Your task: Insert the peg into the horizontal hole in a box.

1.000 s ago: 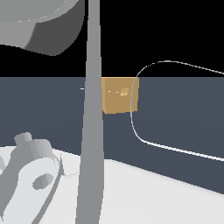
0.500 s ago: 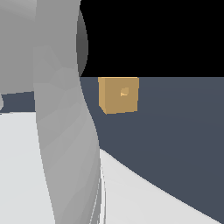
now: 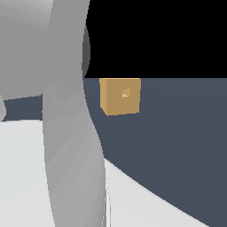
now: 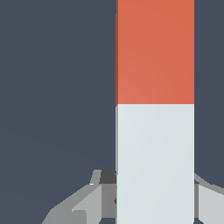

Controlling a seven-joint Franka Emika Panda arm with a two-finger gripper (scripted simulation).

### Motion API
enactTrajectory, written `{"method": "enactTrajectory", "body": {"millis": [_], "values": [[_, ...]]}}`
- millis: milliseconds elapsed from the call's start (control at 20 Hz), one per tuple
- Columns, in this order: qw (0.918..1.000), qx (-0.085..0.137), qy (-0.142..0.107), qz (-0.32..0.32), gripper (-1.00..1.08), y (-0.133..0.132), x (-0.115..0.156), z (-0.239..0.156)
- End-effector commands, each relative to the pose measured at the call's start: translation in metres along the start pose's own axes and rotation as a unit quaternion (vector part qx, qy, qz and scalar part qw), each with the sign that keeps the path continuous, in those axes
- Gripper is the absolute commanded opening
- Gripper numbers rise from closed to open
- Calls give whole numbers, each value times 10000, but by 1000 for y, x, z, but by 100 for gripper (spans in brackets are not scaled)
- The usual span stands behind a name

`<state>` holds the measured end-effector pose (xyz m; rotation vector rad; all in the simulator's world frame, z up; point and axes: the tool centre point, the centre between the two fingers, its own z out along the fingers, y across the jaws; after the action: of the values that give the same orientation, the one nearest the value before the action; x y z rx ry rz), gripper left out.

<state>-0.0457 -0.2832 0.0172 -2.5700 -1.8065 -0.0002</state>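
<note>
While the gripper (image 4: 153, 203) pinches the peg (image 4: 155, 109) at its pale grey-white half, the tan box (image 3: 120, 96) sits on the dark floor (image 3: 177, 142), hole (image 3: 126, 93) unobstructed.

Flat, even simulator light; soft, blocky renders, no glare.

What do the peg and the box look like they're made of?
It is a simulator render, so only a guess. The peg looks like smooth matte plastic or painted wood: flat orange-red and pale grey-white halves, sharp edges, no grain. The box looks like plain tan wood or cardboard: even matte colour, no shine, with a small hole in its face.
</note>
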Motion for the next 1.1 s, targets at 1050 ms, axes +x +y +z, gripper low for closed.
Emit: {"method": "enactTrajectory", "body": {"millis": [1050], "values": [[9906,-3,-14,-1368,-100,35,198,-43]]}}
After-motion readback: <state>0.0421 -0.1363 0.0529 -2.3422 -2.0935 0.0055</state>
